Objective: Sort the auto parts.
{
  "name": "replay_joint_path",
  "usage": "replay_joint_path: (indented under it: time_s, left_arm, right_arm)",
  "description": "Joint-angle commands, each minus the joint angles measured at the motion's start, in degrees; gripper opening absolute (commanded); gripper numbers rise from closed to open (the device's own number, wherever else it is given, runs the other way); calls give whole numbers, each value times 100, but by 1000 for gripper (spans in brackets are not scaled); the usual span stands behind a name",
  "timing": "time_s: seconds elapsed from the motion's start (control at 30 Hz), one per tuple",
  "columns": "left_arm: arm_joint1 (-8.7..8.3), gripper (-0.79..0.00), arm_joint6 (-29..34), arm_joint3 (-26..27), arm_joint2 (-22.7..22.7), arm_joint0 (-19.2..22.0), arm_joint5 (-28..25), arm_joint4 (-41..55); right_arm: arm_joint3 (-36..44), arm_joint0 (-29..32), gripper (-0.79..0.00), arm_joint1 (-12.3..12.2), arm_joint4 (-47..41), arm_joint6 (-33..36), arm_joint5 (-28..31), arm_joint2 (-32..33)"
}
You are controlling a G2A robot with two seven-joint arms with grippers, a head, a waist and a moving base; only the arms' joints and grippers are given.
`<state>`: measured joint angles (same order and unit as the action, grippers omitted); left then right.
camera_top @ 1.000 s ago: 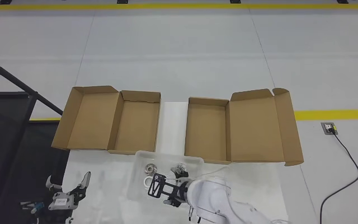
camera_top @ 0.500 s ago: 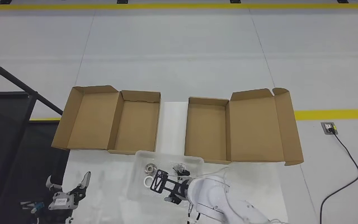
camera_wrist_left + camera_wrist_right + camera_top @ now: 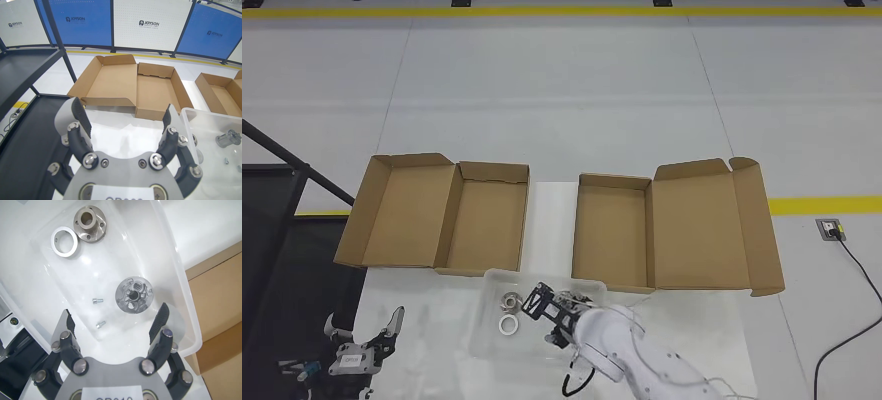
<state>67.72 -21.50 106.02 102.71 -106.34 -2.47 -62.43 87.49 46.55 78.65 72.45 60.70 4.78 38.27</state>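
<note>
A clear plastic bin (image 3: 175,262) holds a flanged metal hub (image 3: 89,226), a metal ring (image 3: 64,241), a grey slotted round part (image 3: 133,297) and two small bolts (image 3: 97,300) (image 3: 100,324). My right gripper (image 3: 116,313) hangs open just above the bin, its fingers straddling the space beside the grey slotted part and touching nothing. From above, the right gripper (image 3: 547,303) is over the bin's (image 3: 487,345) middle. My left gripper (image 3: 122,108) is open and empty, high over the table's left front corner (image 3: 364,322), left of the bin (image 3: 189,113).
Two open cardboard boxes lie behind the bin: the left box (image 3: 487,220) and the right box (image 3: 610,232), each with its lid flap spread outward. A black shelf cart (image 3: 282,250) stands off the table's left edge.
The right gripper has moved over the bin toward the boxes and a little right, ending nearer the grey slotted part. The left gripper has stayed put.
</note>
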Motion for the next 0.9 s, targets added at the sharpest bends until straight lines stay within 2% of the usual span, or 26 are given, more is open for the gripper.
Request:
replay_joint_path:
  time_s: [0.0,0.13,0.17,0.33,0.43,0.57,0.63,0.73,0.87]
  left_arm:
    - [0,0,0,0,0,0,0,0]
    - [0,0,0,0,0,0,0,0]
    - [0,0,0,0,0,0,0,0]
    - [0,0,0,0,0,0,0,0]
    - [0,0,0,0,0,0,0,0]
    - [0,0,0,0,0,0,0,0]
    - [0,0,0,0,0,0,0,0]
    - [0,0,0,0,0,0,0,0]
    - [0,0,0,0,0,0,0,0]
  right_arm:
    - [-174,-51,0,51,-109,-83,-46,-13]
    - [-438,-124,-157,141,-149,-171,-243,-47]
    - [-489,-137,-172,163,-163,-162,-295,-55]
    - [-609,-167,-120,244,-49,-178,-607,-61]
    - [-623,-155,-111,278,-19,-165,-654,-54]
    - [-699,-151,-58,320,47,-192,-715,-34]
    - [-751,-154,-80,342,184,-238,-845,-31]
    - [-778,-116,-182,377,299,-295,-952,-46]
    - [-834,-94,-179,413,295,-340,-944,9]
